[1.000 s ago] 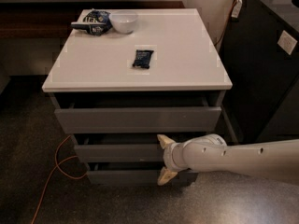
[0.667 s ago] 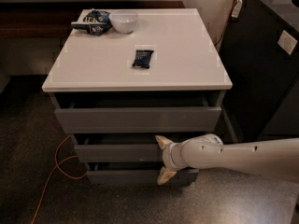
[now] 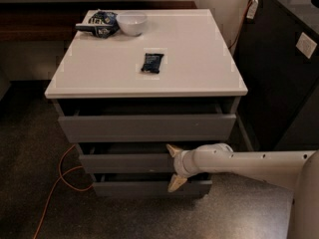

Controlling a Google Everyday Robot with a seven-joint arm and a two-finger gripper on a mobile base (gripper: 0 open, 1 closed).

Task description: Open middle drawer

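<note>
The middle drawer [image 3: 124, 162] is the central flat grey front of the white-topped cabinet [image 3: 149, 78], and it stands slightly out from the body. My gripper [image 3: 174, 167] is at the drawer's right part, reaching in from the right on a white arm. It is open, with one fingertip [image 3: 172, 149] at the drawer's top edge and the other [image 3: 175, 184] below its bottom edge. The taller top drawer [image 3: 144, 127] above is also slightly out. The lowest drawer [image 3: 139, 188] sits below.
On the cabinet top lie a white bowl [image 3: 131, 23], a blue snack bag [image 3: 99, 24] and a dark packet [image 3: 151, 62]. A black cabinet [image 3: 284, 68] stands close on the right. An orange cable [image 3: 60, 178] runs over the floor at the left.
My gripper has shifted only slightly at the middle drawer's right part. The drawers have not visibly moved.
</note>
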